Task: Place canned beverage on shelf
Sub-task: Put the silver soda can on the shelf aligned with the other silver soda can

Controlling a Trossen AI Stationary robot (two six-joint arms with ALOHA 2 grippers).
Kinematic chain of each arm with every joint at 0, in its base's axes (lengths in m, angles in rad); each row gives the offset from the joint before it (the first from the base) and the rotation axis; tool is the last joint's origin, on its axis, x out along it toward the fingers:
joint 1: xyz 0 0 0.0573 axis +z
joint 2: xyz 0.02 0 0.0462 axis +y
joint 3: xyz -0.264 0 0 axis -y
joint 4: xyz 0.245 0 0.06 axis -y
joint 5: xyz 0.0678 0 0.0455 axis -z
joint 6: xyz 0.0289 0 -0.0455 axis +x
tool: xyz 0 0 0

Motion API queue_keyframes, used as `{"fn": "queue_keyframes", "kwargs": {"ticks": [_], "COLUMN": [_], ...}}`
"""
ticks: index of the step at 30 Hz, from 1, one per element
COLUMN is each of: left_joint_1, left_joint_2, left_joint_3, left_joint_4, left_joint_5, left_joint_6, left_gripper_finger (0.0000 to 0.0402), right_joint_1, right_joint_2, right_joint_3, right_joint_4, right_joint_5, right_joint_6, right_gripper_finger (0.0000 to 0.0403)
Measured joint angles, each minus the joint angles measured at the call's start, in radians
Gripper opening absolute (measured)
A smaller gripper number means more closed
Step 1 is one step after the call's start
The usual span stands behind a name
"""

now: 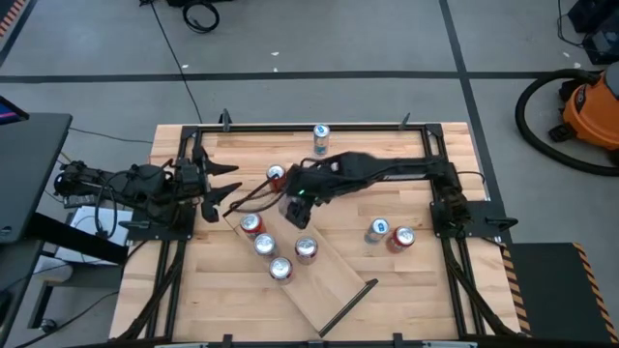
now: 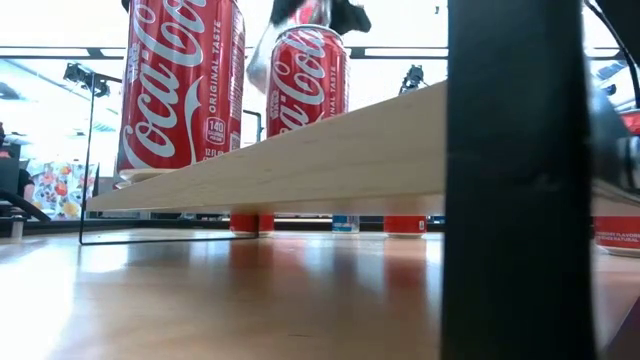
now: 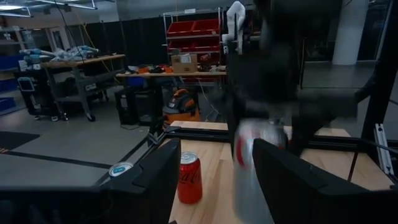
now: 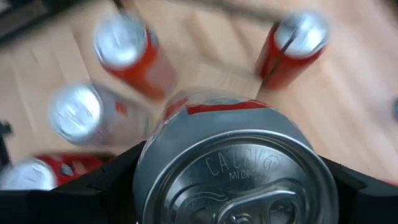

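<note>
Held can (image 4: 233, 168) fills right wrist view, clamped between right pincer (image 1: 293, 203) fingers, above shelf (image 1: 329, 280) upper end, frame centre in high view. Cans counted in high view: four standing on shelf, four on table (image 1: 426, 290) off it (top centre, centre-left, two right), plus held one. Right arm stretched leftward across table. Left pincer (image 1: 221, 184) at left edge, fingers about half open, empty.

At upper left in the low view I read "Coca-Cola", "ORIGINAL TASTE" and "140 calories" on the big red can (image 2: 180, 80); the second can (image 2: 308, 80) reads "Coca-Cola ORIGINAL TASTE" too.
</note>
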Motion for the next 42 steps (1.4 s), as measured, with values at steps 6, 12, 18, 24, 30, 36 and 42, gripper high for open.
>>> {"fn": "queue_keyframes", "kwargs": {"ticks": [6, 12, 18, 24, 30, 36, 42], "left_joint_1": [0.0, 0.0, 0.0, 0.0, 0.0, 0.0, 0.0], "left_joint_2": [0.0, 0.0, 0.0, 0.0, 0.0, 0.006, 0.025], "left_joint_3": [0.0, 0.0, 0.0, -0.001, -0.001, -0.001, -0.001], "left_joint_4": [-0.003, -0.003, -0.004, -0.004, 0.003, 0.004, 0.004], "left_joint_5": [0.0, 0.0, 0.0, 0.0, 0.0, 0.0, 0.0], "left_joint_6": [0.0, -0.001, -0.001, -0.001, -0.001, -0.001, 0.005], "left_gripper_finger": [0.021, 0.021, 0.021, 0.021, 0.021, 0.021, 0.021], "right_joint_1": [0.004, 0.0, -0.005, 0.003, 0.009, 0.005, 0.0], "right_joint_2": [0.061, 0.09, 0.102, 0.101, 0.101, 0.101, 0.101], "right_joint_3": [-0.001, -0.001, -0.03, -0.069, -0.1, -0.129, -0.143], "right_joint_4": [-0.078, -0.046, -0.025, 0.017, 0.045, 0.065, 0.078], "right_joint_5": [-0.026, -0.043, -0.099, -0.105, -0.144, -0.158, -0.161], "right_joint_6": [0.001, -0.02, -0.051, -0.179, -0.244, -0.274, -0.284], "right_gripper_finger": [0.0331, 0.0331, 0.0331, 0.0331, 0.0332, 0.0332, 0.0332]}}
